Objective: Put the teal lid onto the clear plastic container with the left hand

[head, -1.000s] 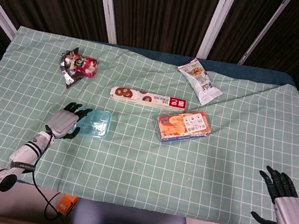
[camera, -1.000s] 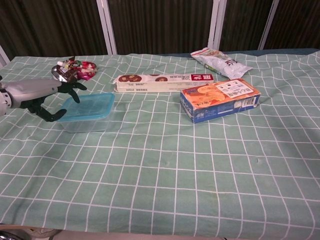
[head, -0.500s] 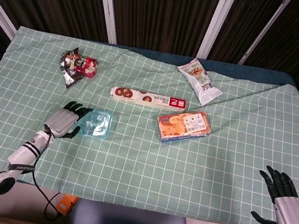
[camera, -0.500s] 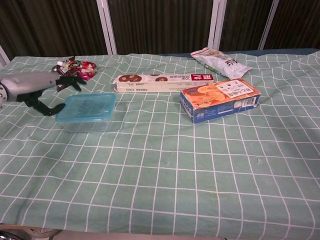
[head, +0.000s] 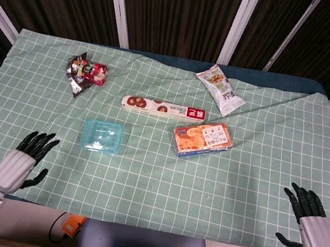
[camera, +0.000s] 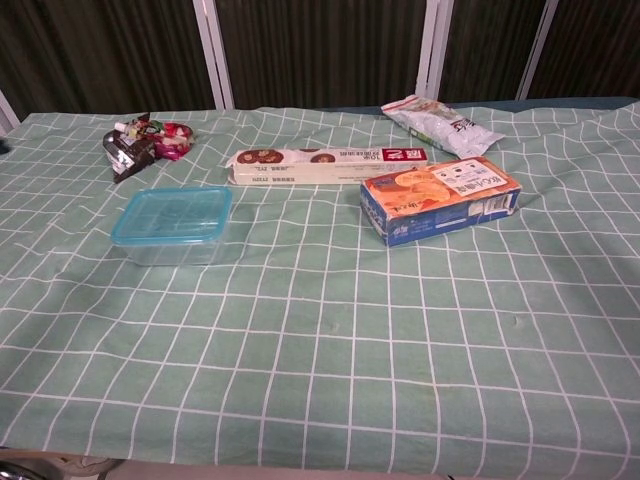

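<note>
Head view shows the teal lid (head: 103,135) seated on the clear plastic container (camera: 172,240), left of centre. Left hand (head: 22,160) at the near left edge, fingers spread, holding nothing. Right hand (head: 308,219) near right, likewise spread and empty, wrist cut off. Chest view shows only a left fingertip.

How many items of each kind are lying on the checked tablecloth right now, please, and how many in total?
Lidded containers: 1, the clear plastic container with the teal lid on it
Boxes: 2, the long biscuit box and the orange cracker box
Snack packets: 3, the white bag, the dark packet and the red packet
Total: 6
</note>
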Robot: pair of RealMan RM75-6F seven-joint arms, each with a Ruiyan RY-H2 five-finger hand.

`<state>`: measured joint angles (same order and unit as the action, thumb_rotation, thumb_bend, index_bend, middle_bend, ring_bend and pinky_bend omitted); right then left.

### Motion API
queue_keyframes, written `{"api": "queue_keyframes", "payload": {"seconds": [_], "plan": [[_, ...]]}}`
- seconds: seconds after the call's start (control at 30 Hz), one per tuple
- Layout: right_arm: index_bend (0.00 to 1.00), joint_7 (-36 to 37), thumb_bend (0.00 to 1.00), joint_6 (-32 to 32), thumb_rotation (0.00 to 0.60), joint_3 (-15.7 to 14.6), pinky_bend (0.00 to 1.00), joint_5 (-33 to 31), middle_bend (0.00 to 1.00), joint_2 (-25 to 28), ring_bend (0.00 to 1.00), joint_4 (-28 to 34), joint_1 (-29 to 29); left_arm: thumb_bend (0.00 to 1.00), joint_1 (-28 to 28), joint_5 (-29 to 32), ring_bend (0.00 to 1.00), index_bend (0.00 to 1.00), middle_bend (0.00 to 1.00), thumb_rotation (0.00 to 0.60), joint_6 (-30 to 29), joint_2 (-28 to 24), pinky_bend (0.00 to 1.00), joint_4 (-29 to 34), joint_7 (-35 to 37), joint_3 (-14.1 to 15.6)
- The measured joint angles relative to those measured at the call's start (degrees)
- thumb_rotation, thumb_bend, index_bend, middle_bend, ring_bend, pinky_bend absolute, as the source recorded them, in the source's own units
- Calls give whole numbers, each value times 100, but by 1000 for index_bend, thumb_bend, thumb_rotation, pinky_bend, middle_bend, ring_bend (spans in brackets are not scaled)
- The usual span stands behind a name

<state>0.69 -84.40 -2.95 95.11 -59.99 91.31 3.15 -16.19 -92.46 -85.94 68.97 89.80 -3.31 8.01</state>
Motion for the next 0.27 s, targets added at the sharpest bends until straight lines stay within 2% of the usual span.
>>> {"api": "queue_keyframes", "payload": {"seconds": [0.1,0.27], "plan": [[0,-184,185,34,600,26,0,-53,40,-71,0,33,8,389,529,-72,0,0,0,600,-316,47,0,-107,-113,224],[0,-297,186,-28,600,39,0,-60,40,-138,0,51,-28,389,640,-185,0,0,0,600,-476,59,0,-231,-22,210]]}}
